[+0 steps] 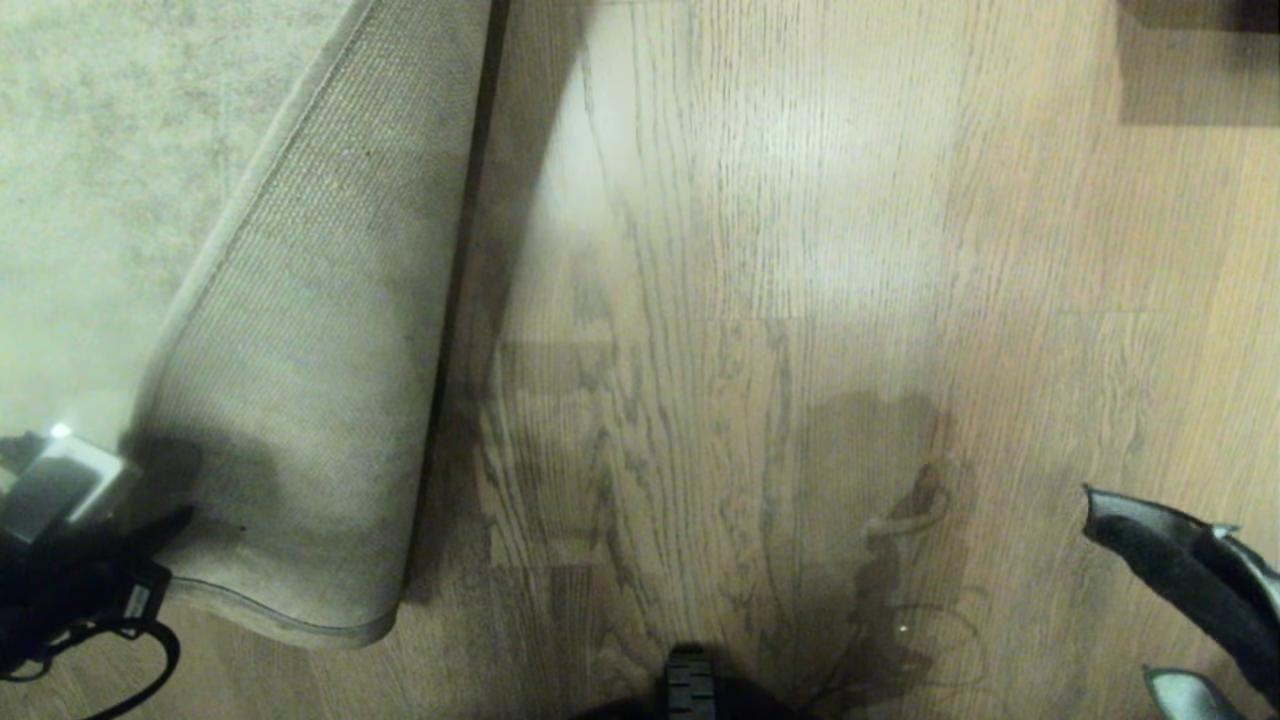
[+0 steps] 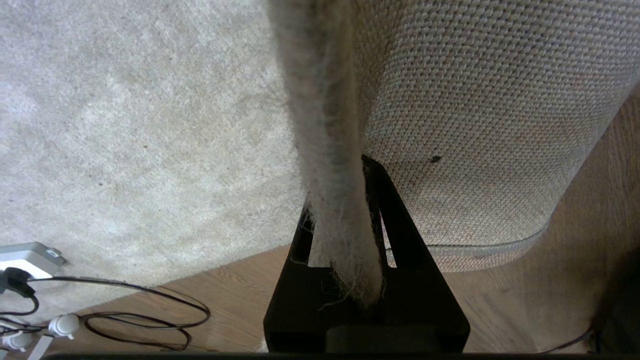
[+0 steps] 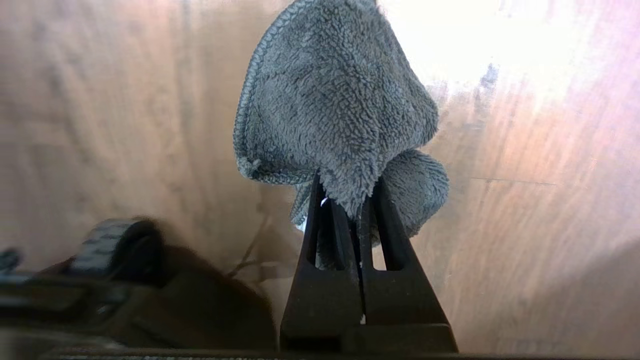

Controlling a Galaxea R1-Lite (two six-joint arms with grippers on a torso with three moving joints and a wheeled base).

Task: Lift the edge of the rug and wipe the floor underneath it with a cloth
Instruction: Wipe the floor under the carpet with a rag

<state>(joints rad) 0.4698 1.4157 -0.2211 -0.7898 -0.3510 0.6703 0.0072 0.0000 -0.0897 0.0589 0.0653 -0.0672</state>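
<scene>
The rug edge [image 1: 300, 330] is folded back over the pale rug [image 1: 110, 150], so its tan woven backing faces up. My left gripper [image 2: 337, 200] is shut on that rug edge [image 2: 325, 125] and holds it off the floor. In the head view it is the dark shape at the lower left [image 1: 105, 575]. Light brown floor [image 1: 800, 250] lies bare to the right of the fold. My right gripper [image 3: 346, 187] is shut on the dark grey cloth [image 3: 335, 100], which bunches beyond the fingertips above the floor [image 3: 525, 225]. The cloth [image 1: 1170, 560] shows at the head view's lower right.
A white power strip [image 2: 30, 260] with black cables [image 2: 150, 320] lies at the rug's border near the left gripper. My base wheel [image 1: 690, 685] sits at the bottom middle. A dark shadow patch [image 1: 880, 480] lies on the planks. Something dark stands at the far right corner [image 1: 1200, 60].
</scene>
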